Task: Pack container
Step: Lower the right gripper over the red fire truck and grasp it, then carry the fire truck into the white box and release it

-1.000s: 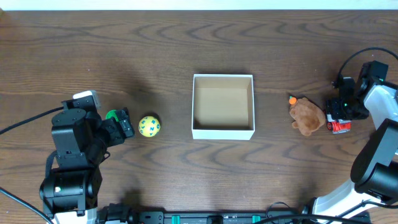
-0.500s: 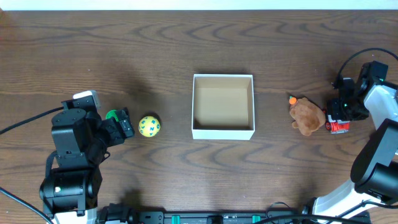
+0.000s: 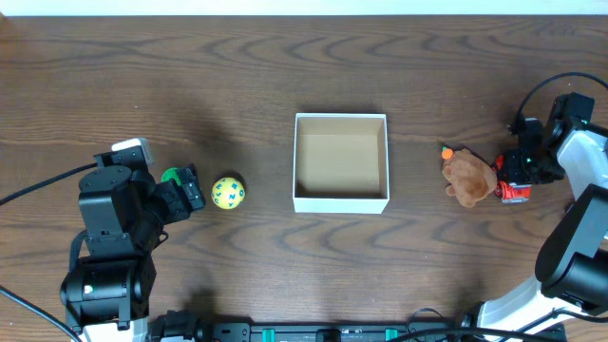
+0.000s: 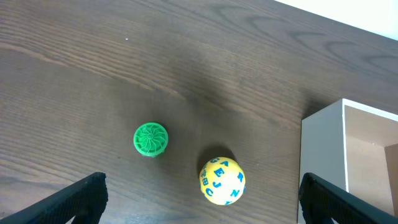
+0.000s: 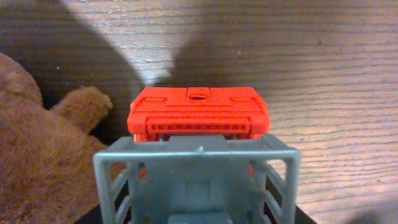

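Note:
The container, a square white box with a tan floor (image 3: pixel 340 201), stands empty mid-table; its corner shows in the left wrist view (image 4: pixel 322 155). A yellow lettered ball (image 3: pixel 228 192) (image 4: pixel 222 181) and a small green ribbed toy (image 3: pixel 172 176) (image 4: pixel 150 139) lie left of it. My left gripper (image 3: pixel 192 189) (image 4: pixel 202 194) is open and empty, with the ball on the table well below it. A brown plush (image 3: pixel 469 177) (image 5: pixel 37 155) lies right of the box. My right gripper (image 3: pixel 520 178) (image 5: pixel 198 214) is shut on a red and grey toy vehicle (image 3: pixel 514 189) (image 5: pixel 199 115) beside the plush.
Dark wood table (image 3: pixel 285 66). Black cables run by the left arm base (image 3: pixel 38 185) and the right arm (image 3: pixel 541 90). The plush touches the toy vehicle's left side.
My right gripper has closed on the red and grey toy. The left arm, the ball and the green toy have not moved.

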Action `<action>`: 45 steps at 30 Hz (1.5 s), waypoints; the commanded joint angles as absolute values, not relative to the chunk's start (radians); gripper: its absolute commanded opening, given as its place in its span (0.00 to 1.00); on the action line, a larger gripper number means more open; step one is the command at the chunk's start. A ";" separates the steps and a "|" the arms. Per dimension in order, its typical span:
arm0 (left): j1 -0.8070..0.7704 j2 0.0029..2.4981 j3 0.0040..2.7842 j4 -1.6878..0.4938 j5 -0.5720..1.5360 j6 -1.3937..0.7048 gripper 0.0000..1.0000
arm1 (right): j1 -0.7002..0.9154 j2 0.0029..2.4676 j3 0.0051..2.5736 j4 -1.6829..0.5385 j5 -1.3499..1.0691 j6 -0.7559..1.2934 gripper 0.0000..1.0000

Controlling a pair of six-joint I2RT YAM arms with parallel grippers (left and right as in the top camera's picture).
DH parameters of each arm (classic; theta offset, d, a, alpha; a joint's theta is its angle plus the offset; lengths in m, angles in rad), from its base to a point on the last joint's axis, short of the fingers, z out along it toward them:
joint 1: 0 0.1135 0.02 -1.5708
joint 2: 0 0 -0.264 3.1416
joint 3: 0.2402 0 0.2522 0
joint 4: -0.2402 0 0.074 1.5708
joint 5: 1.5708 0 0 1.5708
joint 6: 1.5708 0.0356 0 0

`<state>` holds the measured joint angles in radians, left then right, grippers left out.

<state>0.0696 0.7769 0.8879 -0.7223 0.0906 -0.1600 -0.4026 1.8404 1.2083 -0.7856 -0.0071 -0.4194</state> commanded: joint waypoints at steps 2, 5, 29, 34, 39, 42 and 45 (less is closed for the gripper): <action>0.067 0.776 0.909 -0.722 0.083 -0.152 0.98 | -0.412 1.789 1.210 -0.780 -0.009 -0.415 0.33; 0.067 0.776 0.909 -0.721 0.083 -0.152 0.98 | -0.412 1.763 1.210 -0.777 -0.009 -0.415 0.30; 0.067 0.776 0.909 -0.722 0.083 -0.152 0.98 | -0.092 1.279 1.226 -0.822 -0.027 -0.171 0.01; 0.067 0.776 0.909 -0.726 0.083 -0.155 0.98 | 0.117 1.262 1.226 -0.773 -0.027 -0.010 0.01; 0.067 0.776 0.909 -0.736 0.083 -0.155 0.98 | 0.306 1.262 1.226 -0.660 -0.027 0.186 0.01; 0.067 0.776 0.909 -0.737 0.083 -0.155 0.98 | 0.402 1.265 1.226 -0.619 0.004 0.280 0.01; 0.067 0.776 0.909 -0.737 0.083 -0.155 0.98 | 0.475 1.284 1.225 -0.620 0.070 0.347 0.01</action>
<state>0.0696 0.7773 0.8879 -0.7349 0.0902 -0.1600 0.4191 1.2747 1.2098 -0.6235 -0.0032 0.2031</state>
